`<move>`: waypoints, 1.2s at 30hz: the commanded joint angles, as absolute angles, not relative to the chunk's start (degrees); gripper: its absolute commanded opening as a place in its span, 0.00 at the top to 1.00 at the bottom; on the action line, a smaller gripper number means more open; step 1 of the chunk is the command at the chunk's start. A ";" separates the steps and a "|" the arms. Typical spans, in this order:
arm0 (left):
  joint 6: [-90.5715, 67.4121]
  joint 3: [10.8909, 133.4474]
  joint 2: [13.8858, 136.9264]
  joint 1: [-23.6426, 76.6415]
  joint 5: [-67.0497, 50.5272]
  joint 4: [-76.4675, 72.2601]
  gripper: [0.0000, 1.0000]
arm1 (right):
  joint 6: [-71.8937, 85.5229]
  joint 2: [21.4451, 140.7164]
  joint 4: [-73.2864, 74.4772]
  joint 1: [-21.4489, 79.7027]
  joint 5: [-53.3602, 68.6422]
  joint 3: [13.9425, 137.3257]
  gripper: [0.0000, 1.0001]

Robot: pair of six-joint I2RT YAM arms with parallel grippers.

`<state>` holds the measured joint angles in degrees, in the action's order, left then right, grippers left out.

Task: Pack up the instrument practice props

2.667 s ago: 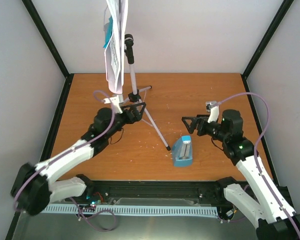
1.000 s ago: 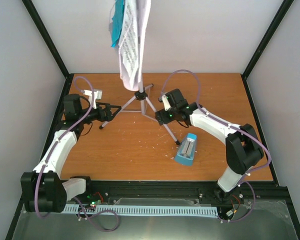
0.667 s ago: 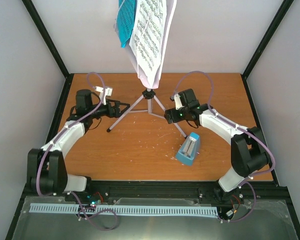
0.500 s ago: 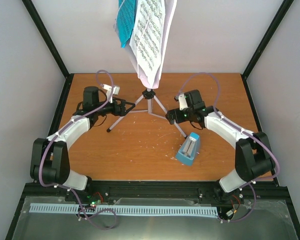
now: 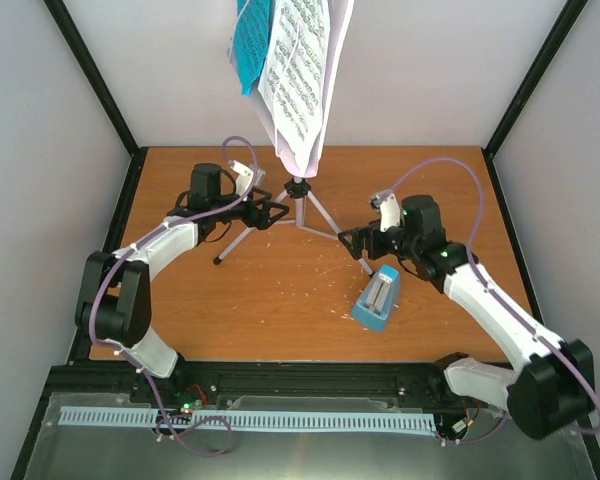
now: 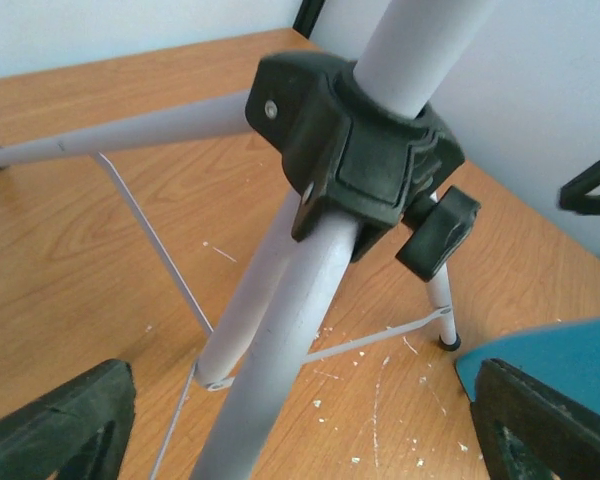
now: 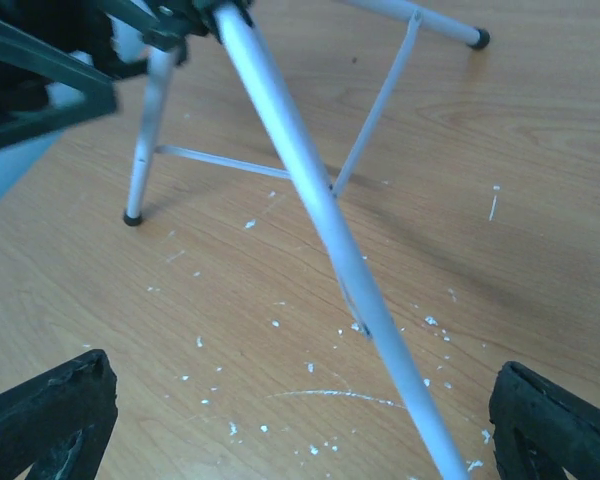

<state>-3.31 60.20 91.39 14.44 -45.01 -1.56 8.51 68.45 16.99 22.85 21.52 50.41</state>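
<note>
The left gripper (image 5: 272,212) is wide apart with a leg of the stand (image 6: 280,330) between its fingers. The right gripper (image 5: 352,240) is also apart, straddling another leg, with the metronome (image 5: 377,300) just beside it.

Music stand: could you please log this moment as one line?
left gripper: open, near tripod hub | right gripper: open, near tripod leg | music stand: upright, sheets on | metronome: free

No legible words or numbers, only printed note staves on white music sheets (image 5: 298,75), unreadably small
</note>
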 commanded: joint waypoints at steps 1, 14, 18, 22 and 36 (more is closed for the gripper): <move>0.05 62.35 92.88 14.94 -46.95 -3.12 0.12 | 10.63 59.95 15.41 22.49 22.03 47.30 0.00; -0.88 65.32 97.61 16.17 -48.41 -6.62 0.36 | 13.23 39.59 19.18 22.45 15.12 42.38 0.00; -1.62 66.85 98.83 16.39 -49.78 -6.62 0.47 | 13.63 36.24 19.73 22.48 13.25 41.67 0.00; -1.07 66.55 98.42 16.70 -48.98 -5.98 0.60 | 13.88 34.00 20.26 22.50 12.22 41.14 0.00; -2.26 57.16 86.90 16.75 -37.44 -6.16 0.89 | 12.92 34.16 18.80 22.49 11.43 40.00 0.00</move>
<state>0.23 58.57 92.31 16.86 -42.37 -5.65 13.32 34.06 19.88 22.83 12.38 40.66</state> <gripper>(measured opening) 0.216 0.998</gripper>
